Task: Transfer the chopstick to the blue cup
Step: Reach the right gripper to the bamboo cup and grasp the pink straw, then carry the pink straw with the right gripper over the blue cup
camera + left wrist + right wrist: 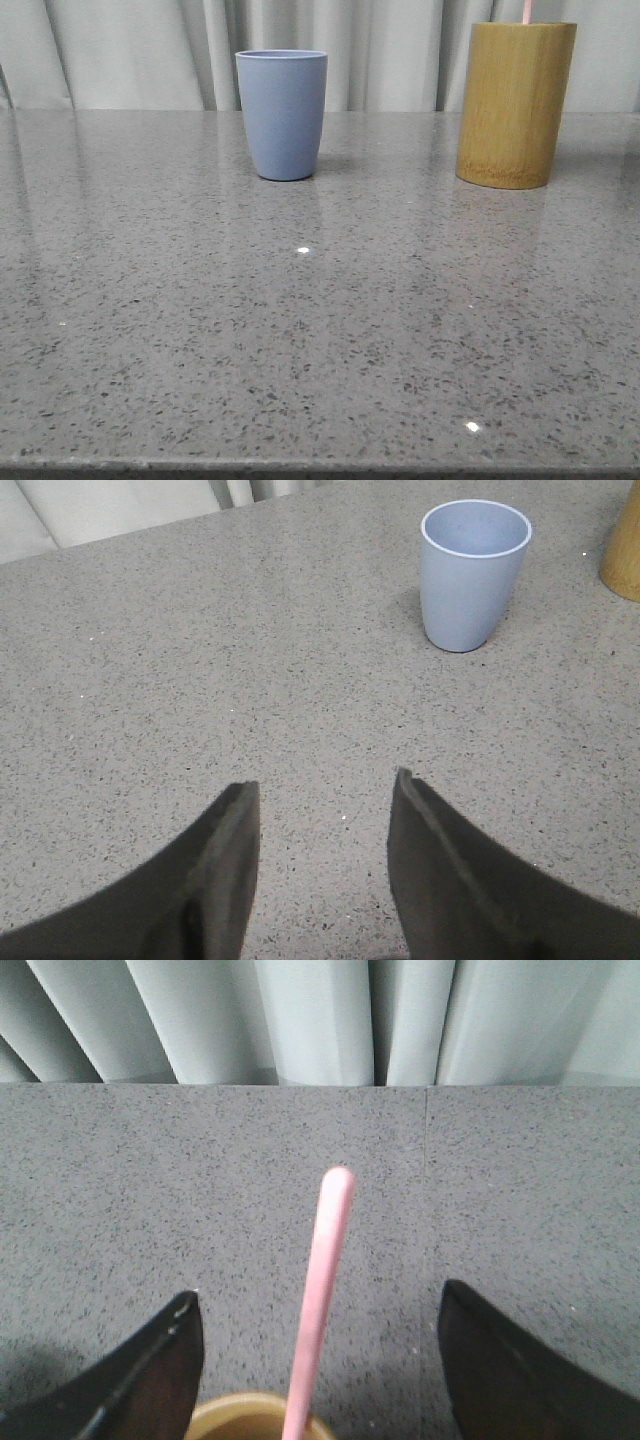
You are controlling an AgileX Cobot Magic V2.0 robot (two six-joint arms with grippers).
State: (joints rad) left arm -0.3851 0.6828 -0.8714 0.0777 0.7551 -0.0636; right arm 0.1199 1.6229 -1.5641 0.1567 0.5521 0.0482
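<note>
The blue cup [282, 113] stands upright on the grey table at the back centre; the left wrist view shows it too [472, 572], and its inside looks empty. A pale pink chopstick [527, 11] sticks up out of the yellow-brown bamboo cylinder [514, 104] at the back right. In the right wrist view the chopstick [320, 1290] rises from the cylinder's rim [250, 1412] between my fingers. My right gripper [318, 1298] is open around the chopstick without touching it. My left gripper [325, 780] is open and empty over bare table, short of the cup.
The speckled grey table [320, 330] runs to a front edge at the bottom of the front view. Pale curtains [150, 50] hang behind the table. Neither arm shows in the front view.
</note>
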